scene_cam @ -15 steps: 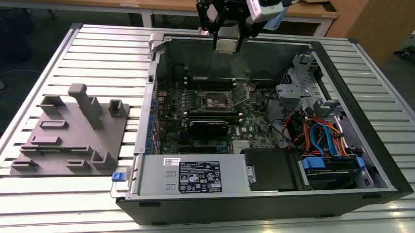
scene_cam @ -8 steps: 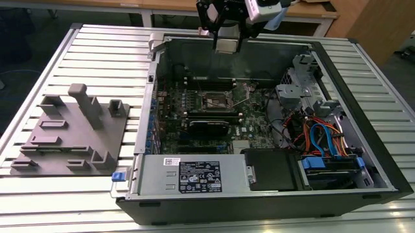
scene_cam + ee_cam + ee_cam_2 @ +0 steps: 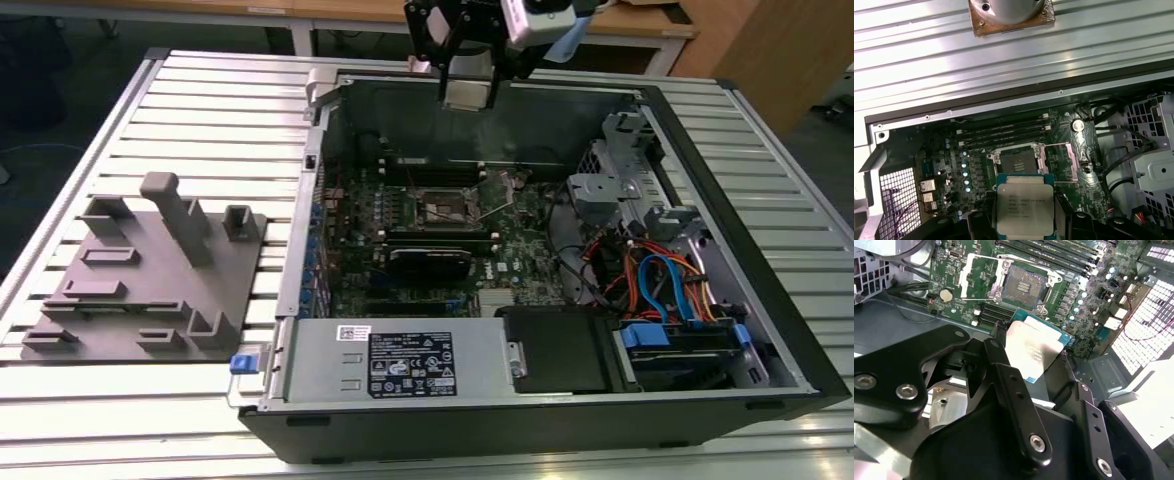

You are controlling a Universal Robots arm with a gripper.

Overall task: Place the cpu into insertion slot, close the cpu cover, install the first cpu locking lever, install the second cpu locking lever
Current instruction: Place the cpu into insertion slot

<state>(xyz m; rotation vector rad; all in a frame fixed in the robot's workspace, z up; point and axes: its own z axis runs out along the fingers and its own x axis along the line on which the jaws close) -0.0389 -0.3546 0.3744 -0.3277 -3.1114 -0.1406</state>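
My gripper (image 3: 470, 88) hangs above the far wall of the open computer case, shut on the cpu (image 3: 470, 94). The chip is a pale silver square with a green edge and sits between the black fingers in both wrist views (image 3: 1025, 207) (image 3: 1033, 352). Below it on the green motherboard (image 3: 350, 240) lies the insertion slot (image 3: 447, 207) (image 3: 1019, 160) (image 3: 1024, 286), a black-rimmed square with its dark centre bare. The cpu cover (image 3: 1061, 160) (image 3: 979, 275), a thin silver frame, is swung open beside the slot. The chip is well clear of the board.
The case walls (image 3: 320, 140) ring the board. A grey power-supply box (image 3: 400, 362) stands at the near side and a long black card (image 3: 430, 263) just behind it. A drive cage with coloured cables (image 3: 667, 290) is at the exterior view's right. A grey fixture (image 3: 147, 270) rests at its left.
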